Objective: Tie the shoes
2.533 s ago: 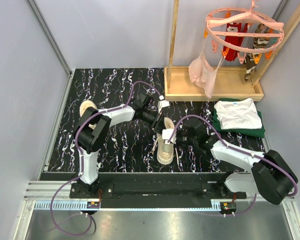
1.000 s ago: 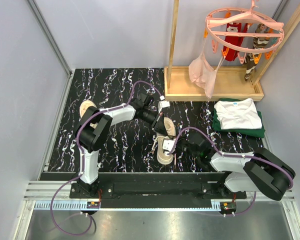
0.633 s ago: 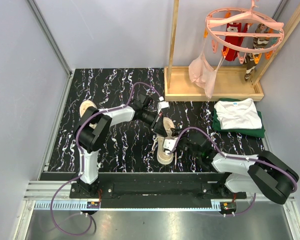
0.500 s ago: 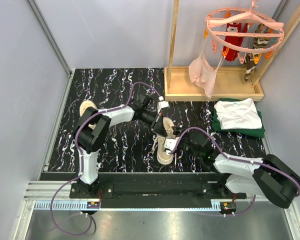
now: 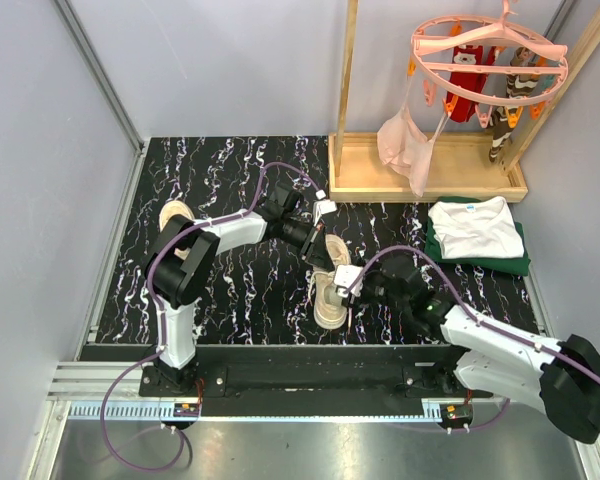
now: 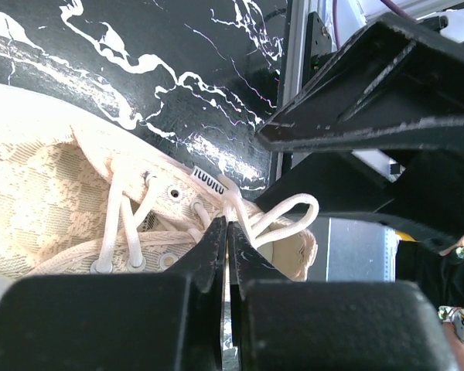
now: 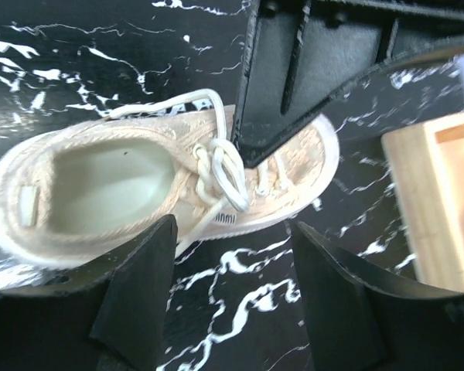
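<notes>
One beige shoe point(image 5: 327, 297) lies mid-table with its toe toward the far side, and its white laces point(image 7: 220, 171) form a loose loop point(image 6: 292, 219) over the tongue. My left gripper point(image 6: 226, 225) is shut at the eyelets, with a lace strand pinched at its tips. It reaches in from the left. My right gripper point(image 7: 232, 232) is open, hovering just off the shoe's right side point(image 5: 354, 286) and holding nothing. The other shoe point(image 5: 173, 214) sits far left, partly hidden behind the left arm.
A wooden rack base point(image 5: 425, 172) stands at the back right, under a pink hanger ring point(image 5: 490, 48) hung with socks. Folded white and green clothes point(image 5: 477, 236) lie right of the shoe. A metal rail point(image 5: 300, 375) runs along the near edge.
My right gripper has gone from shut to open, letting go at the laces and drawing back to the right. The left gripper has closed at the eyelets.
</notes>
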Controlling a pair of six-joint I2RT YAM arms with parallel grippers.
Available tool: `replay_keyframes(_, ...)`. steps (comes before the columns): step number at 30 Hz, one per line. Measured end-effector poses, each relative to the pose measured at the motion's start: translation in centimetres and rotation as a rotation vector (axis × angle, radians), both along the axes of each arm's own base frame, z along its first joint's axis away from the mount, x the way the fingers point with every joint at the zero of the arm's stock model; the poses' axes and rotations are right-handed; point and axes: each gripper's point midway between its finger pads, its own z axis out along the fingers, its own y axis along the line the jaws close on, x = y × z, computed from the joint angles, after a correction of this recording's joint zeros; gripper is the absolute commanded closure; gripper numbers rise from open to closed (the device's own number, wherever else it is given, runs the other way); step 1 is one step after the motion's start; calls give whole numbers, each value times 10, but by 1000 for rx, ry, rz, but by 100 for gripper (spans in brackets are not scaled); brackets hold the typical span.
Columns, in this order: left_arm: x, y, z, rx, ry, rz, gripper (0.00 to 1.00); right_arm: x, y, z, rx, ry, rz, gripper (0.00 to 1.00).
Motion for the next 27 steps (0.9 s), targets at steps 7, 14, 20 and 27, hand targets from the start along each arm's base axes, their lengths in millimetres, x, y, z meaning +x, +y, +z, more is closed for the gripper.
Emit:
replay_keyframes(7,0,0,0,2,-3,3,100,-2,-5,23,96,242,-36,39)
replay_keyframes(14,1,0,2,2,-10,10,100,-16,7,32,134,442,23,43)
replay_keyframes(20,2,0,2,4,-13,13,100,-26,12,14,94,573,51,50)
replay_keyframes(27,2,0,2,6,-14,15,100,-25,16,14,89,588,65,52)
